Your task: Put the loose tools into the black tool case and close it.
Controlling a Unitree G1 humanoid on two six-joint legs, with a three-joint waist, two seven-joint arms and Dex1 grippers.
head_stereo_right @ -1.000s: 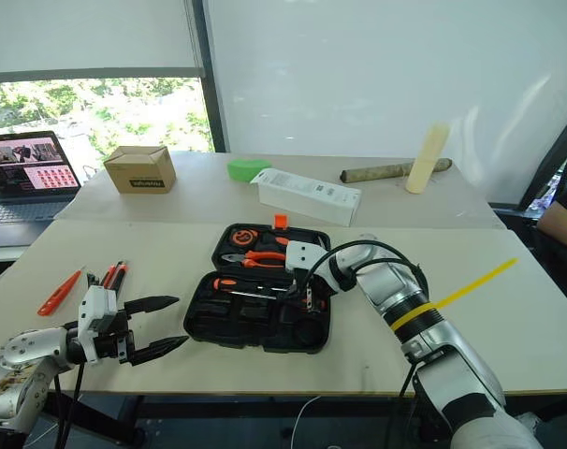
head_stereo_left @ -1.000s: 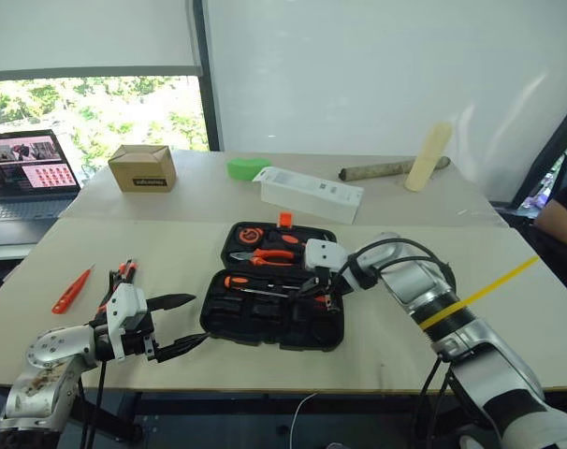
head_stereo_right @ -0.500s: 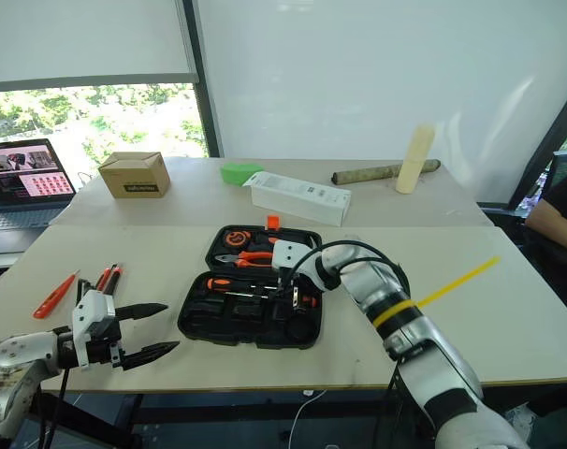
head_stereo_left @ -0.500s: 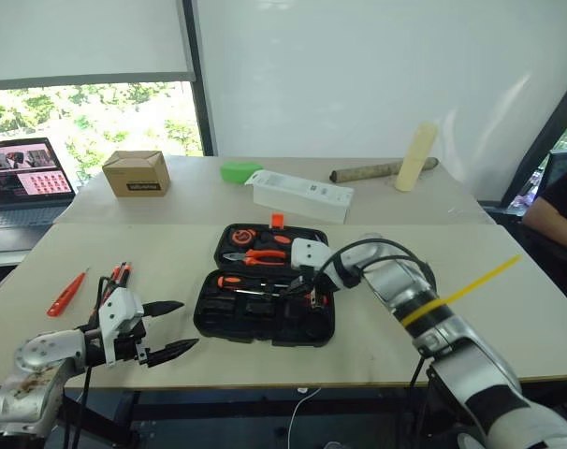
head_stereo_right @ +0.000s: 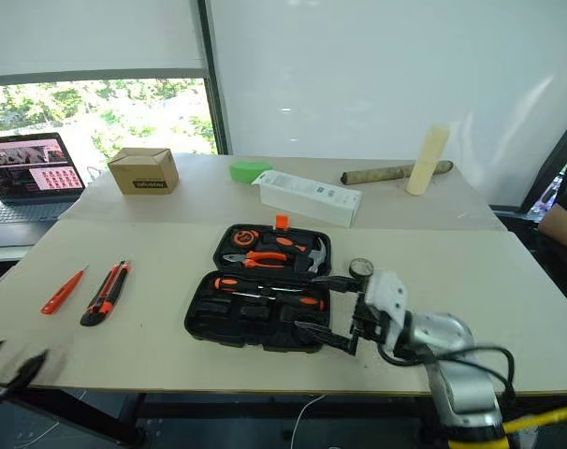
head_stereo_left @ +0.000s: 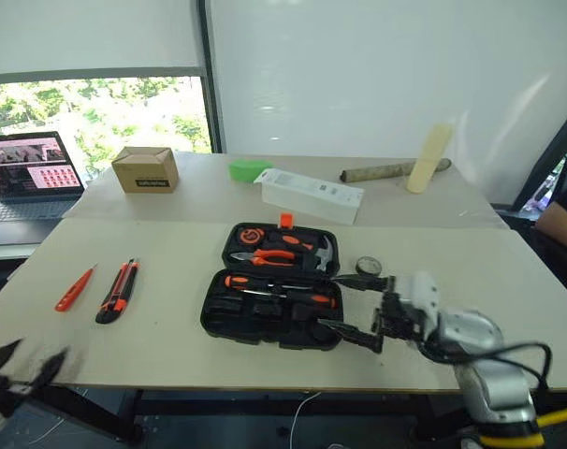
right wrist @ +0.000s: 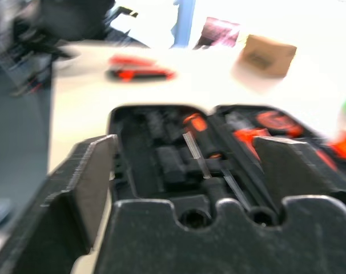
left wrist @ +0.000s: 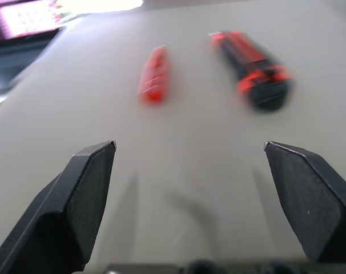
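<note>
Where blinds hang: pale table (head_stereo_left: 171, 323); laptop (head_stereo_left: 26, 178) by window (head_stereo_left: 96, 126)

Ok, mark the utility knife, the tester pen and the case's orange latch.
utility knife (head_stereo_left: 117, 291), left eye view, middle of its orange-black body.
tester pen (head_stereo_left: 71, 291), left eye view, middle of its orange shaft.
orange latch (head_stereo_left: 285, 221), left eye view, centre of the tab on the case's far edge.

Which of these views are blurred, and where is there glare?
Left wrist view: tester pen and utility knife soft, out of focus. Right wrist view: motion blur over the black tool case, background washed out. Left eye view: left gripper smeared at the table's near edge; window overexposed.
</note>
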